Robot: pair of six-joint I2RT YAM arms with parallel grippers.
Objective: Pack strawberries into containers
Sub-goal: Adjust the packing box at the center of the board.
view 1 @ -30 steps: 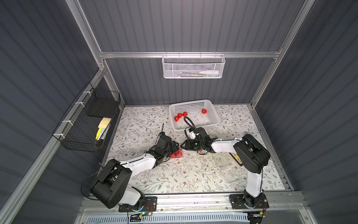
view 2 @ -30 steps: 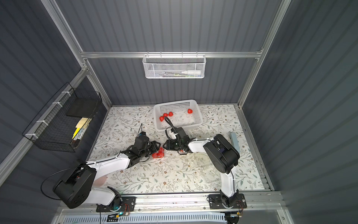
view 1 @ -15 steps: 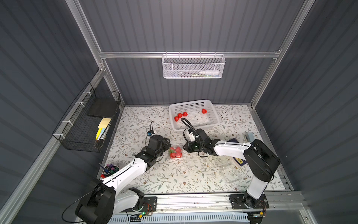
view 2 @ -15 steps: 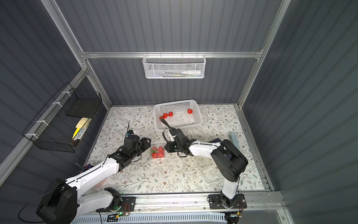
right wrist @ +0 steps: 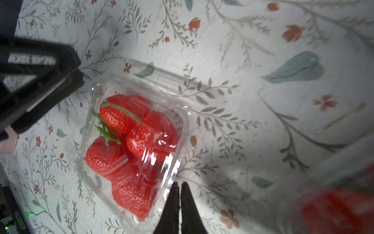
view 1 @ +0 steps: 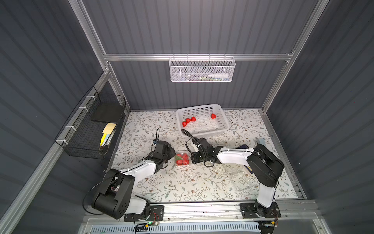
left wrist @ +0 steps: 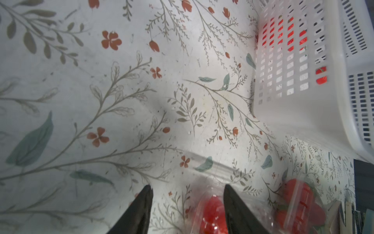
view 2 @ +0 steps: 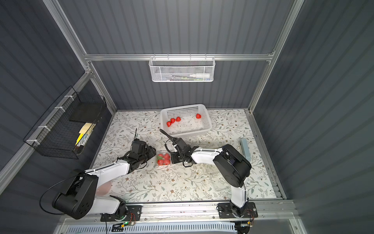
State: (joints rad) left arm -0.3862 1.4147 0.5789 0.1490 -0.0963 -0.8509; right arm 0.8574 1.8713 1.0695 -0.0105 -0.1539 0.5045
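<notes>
We looked down on a table covered in a pale cloth printed with leaves and small red flowers. Dark grey ribbed walls and aluminium rails boxed it in. A white wire basket hung on the back rail at twelve o'clock, and a black wire basket hung on the wall at nine.

The strawberries were glossy and bright red, dotted with pale seeds, with green caps showing on two. Four of them sat packed in a clear punnet just to nine o'clock of the table's centre, with clear plastic over them.

Four loose strawberries lay in the white perforated basket at twelve o'clock. Three clustered on its nine-o'clock side and one lay apart toward one o'clock.

The left gripper stood at the punnet's nine o'clock, its jaws apart and clamping nothing. The right gripper stood at the punnet's three o'clock, its jaws pressed together on nothing and its tips at the punnet's rim.
</notes>
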